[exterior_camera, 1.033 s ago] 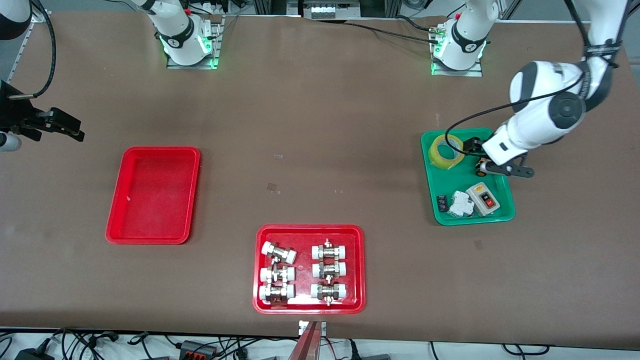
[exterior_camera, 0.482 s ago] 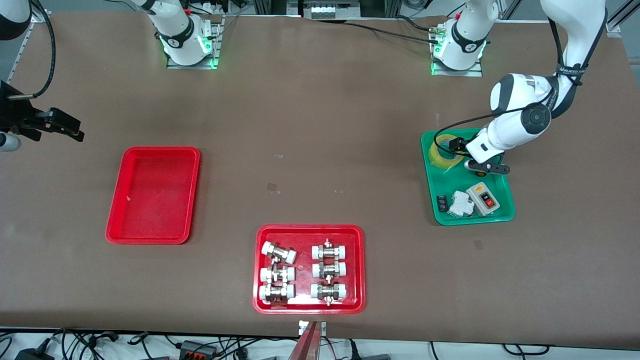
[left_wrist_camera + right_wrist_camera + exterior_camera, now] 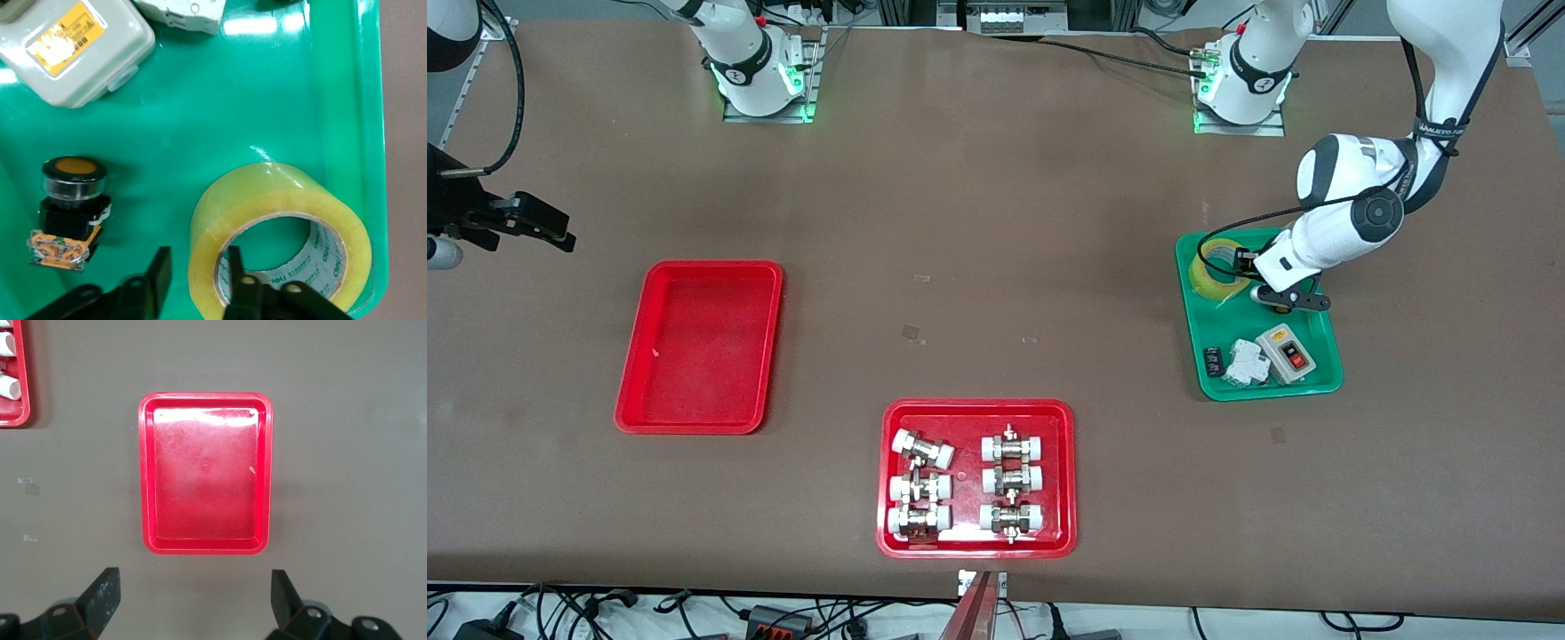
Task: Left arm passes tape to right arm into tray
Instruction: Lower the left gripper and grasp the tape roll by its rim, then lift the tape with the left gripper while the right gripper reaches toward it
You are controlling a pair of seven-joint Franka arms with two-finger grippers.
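The yellow tape (image 3: 1215, 272) lies flat in a green tray (image 3: 1319, 384) at the left arm's end of the table. My left gripper (image 3: 1240, 264) is down at it. In the left wrist view the tape (image 3: 267, 190) has one finger inside its white core and the other outside its wall, a small gap away; the left gripper (image 3: 197, 253) is open. The plain red tray (image 3: 698, 347) sits toward the right arm's end. My right gripper (image 3: 547, 227) hangs open over bare table beside it, with the red tray (image 3: 205, 473) ahead of the right gripper (image 3: 193, 587) in its wrist view.
The green tray (image 3: 200, 133) also holds a black push button (image 3: 70, 207), a beige switch box (image 3: 1288, 352) and a white part (image 3: 1247, 363). A second red tray (image 3: 975, 404) with white-capped metal fittings sits nearest the front camera, mid-table.
The left arm has swung in and come down onto the tape. Its jaws have narrowed around the tape's wall. The right arm has not moved.
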